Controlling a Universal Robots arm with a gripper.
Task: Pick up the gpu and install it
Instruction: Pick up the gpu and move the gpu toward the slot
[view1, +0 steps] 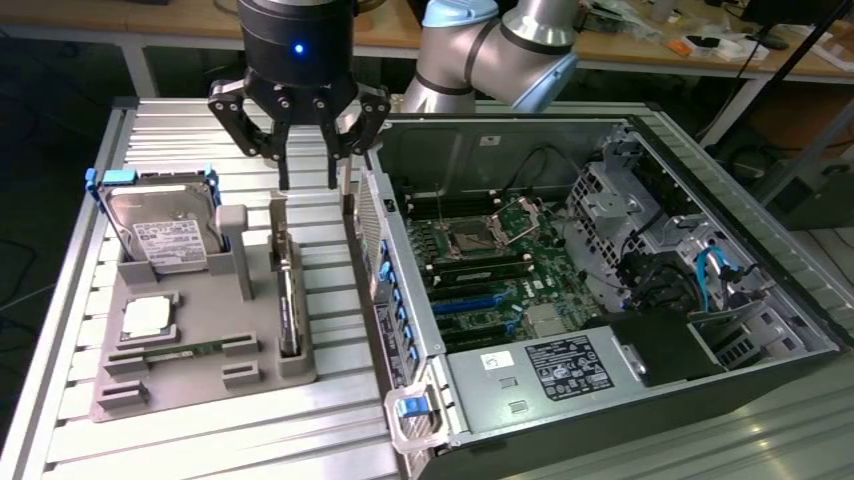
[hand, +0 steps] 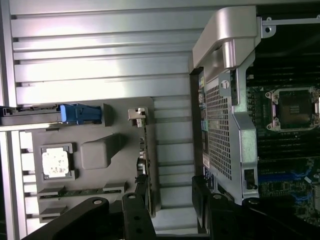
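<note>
- While the gripper (view1: 308, 180) hangs above the right side of the grey holder (view1: 254, 378), its jaws are spread wide and nothing sits between them.
- The gpu (view1: 286, 300) stands on its thin edge in a slot of that holder, on the slatted table (view1: 200, 440), just beside the open computer case (view1: 494, 150) and apart from it.
- From the claw, the card lies below and stretches toward the near side of the exterior view. Its middle part sits under the fingers.
- Its long axis runs from its far end toward the near edge of the table, roughly parallel to the case's side wall.
- In the wrist view the card (hand: 145, 160) lines up with one finger (hand: 132, 220) rather than with the gap. In the exterior view that is the finger on the exterior view's left. By my reckoning the card is not yet centred in the gap.
- The card reads as a narrow dark strip seen edge-on, with hints of green board along it and a pale metal bracket at the far end. Its fan face cannot be made out from here.
- A hard drive (view1: 160, 235) leans in the holder's other bay, on the exterior view's left, well clear of the fingers.
</note>
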